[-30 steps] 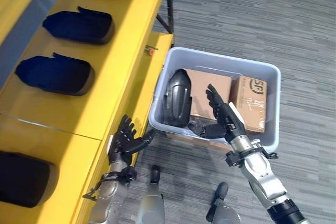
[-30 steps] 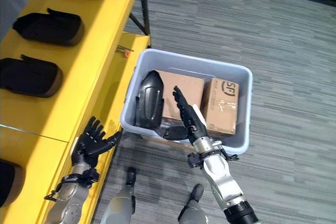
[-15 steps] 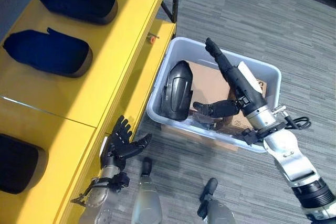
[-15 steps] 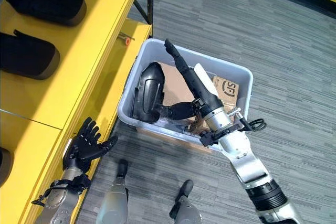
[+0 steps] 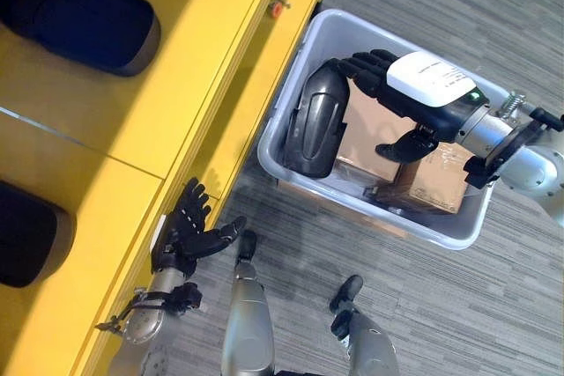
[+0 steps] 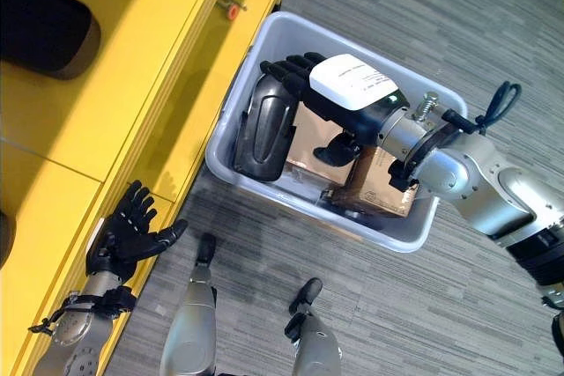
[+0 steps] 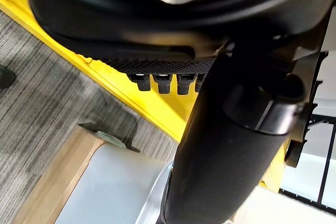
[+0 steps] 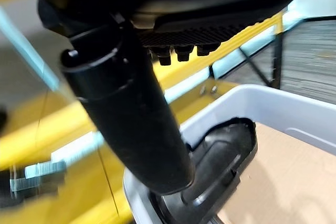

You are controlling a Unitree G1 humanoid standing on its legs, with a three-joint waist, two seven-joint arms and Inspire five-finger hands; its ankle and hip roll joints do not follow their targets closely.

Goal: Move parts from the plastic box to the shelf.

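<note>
1. My right hand (image 5: 414, 99) sits at upper right of the frame, over the plastic box (image 5: 458, 222), fingers only loosely bent, their tips above the top of the black part (image 5: 315, 122), thumb hanging free above the cardboard boxes (image 5: 432, 184).
2. The black part lies lengthwise at the left side of the plastic box, leaning on its wall.
3. My left hand (image 5: 188, 228) shows at lower left, fingers spread wide, holding nothing, beside the yellow shelf (image 5: 167, 103).
4. Other black parts (image 5: 84, 19) lie on the shelf, upper left.
</note>
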